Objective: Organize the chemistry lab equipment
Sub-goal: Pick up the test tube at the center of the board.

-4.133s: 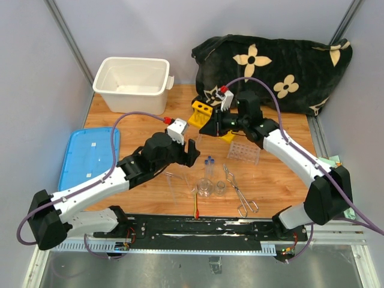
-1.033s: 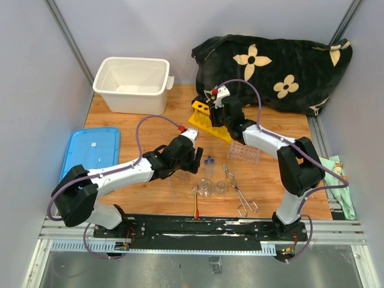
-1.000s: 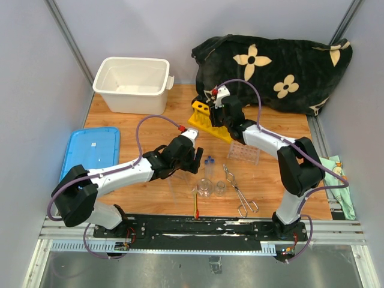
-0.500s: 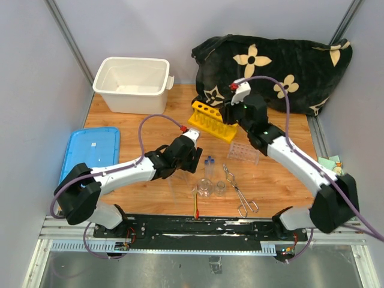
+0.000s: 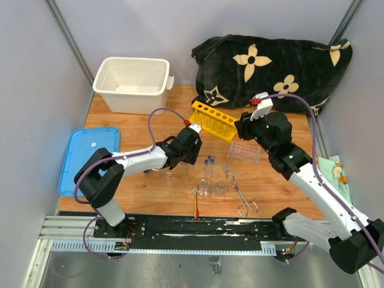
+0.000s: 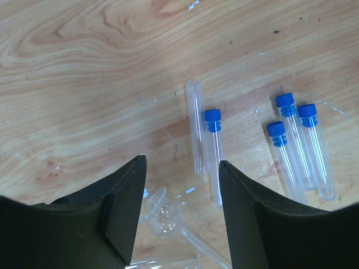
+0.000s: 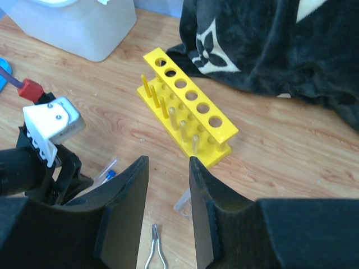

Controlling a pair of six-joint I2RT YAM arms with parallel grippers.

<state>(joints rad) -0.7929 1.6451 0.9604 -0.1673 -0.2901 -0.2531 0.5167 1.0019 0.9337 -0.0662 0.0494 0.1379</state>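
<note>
The yellow holed tube rack (image 5: 213,120) (image 7: 189,105) stands upright on the wooden table in front of the black cloth. My right gripper (image 5: 241,131) (image 7: 168,162) hovers open and empty just right of it, above the clear plastic rack (image 5: 244,151) (image 7: 182,202). My left gripper (image 5: 191,157) (image 6: 180,168) is low over the table, open, with a clear glass funnel-shaped piece (image 6: 162,212) lying between its fingers, untouched. A blue-capped tube and an uncapped one lie just ahead of it. Two small beakers (image 5: 205,187), metal tongs (image 5: 240,193) and a red-tipped stick (image 5: 196,205) lie nearer the front.
A white tub (image 5: 132,84) (image 7: 78,25) sits at the back left, its blue lid (image 5: 90,157) on the left edge. The black flowered cloth (image 5: 270,69) (image 7: 269,45) fills the back right. Three more capped tubes (image 6: 297,147) lie to the right in the left wrist view.
My right gripper has let the yellow rack stand and pulled back to the right, away from it. My left arm has reached further over the glassware and its jaws have narrowed.
</note>
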